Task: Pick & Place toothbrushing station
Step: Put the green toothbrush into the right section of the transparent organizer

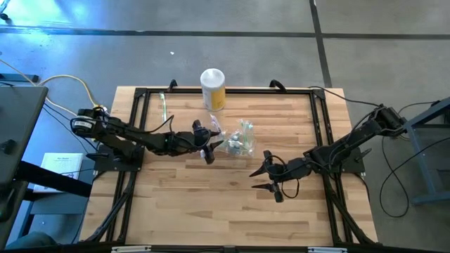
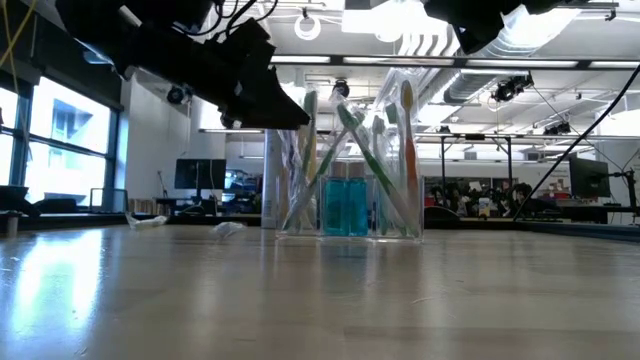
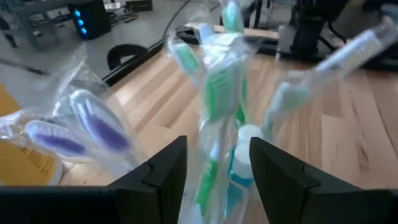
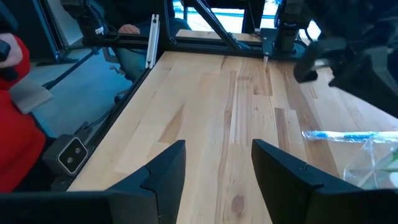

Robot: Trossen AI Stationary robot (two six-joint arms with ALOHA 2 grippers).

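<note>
The clear holder (image 1: 241, 140) stands upright on its base at the table's middle, far half. It is full of slim clear-wrapped toothbrushes, green, pink and purple, with teal bottles (image 2: 348, 205) inside. My left gripper (image 1: 211, 147) is open, just left of the holder and up at the level of the brush tops (image 2: 300, 130). In the left wrist view its fingers (image 3: 217, 171) stand on either side of a wrapped green toothbrush (image 3: 219, 93). My right gripper (image 1: 266, 180) is open and empty over bare wood, nearer than the holder and to its right (image 4: 217, 168). My left gripper comes level from the table's left at the tops of the wrapped brushes. The green toothbrush's wrapper (image 3: 208, 180) runs between its two fingers. I cannot tell whether the fingers touch it. The holder stays upright on the table.
A white-topped yellow canister (image 1: 213, 88) stands just beyond the holder, near the far edge. Black frame rails (image 1: 140, 112) run along the table's left, far and right sides. Bare wood lies open across the near half (image 1: 211, 211). Clear-wrapped toothbrushes lie left of the holder.
</note>
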